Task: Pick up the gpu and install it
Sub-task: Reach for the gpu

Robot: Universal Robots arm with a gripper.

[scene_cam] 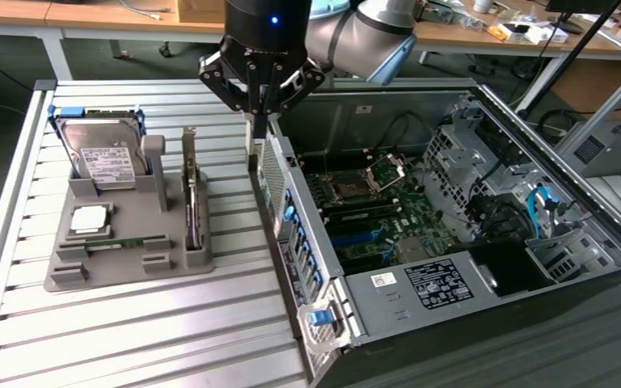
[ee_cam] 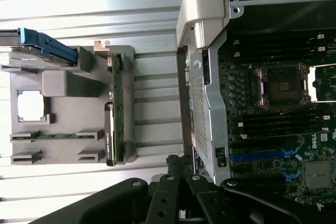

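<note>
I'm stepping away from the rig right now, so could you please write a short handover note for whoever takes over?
Gripper: shut, nothing seen in it, hanging over the gap between the grey holder and the open computer case.
gpu: standing on edge in the grey holder, untouched, beside the hard drive.
Done: nothing of the job shows yet.
Left: picking up the gpu and installing it in the case.

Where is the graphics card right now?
The graphics card stands on edge in the grey rack on the exterior view's left, between the hard drive and the open computer case.
</note>
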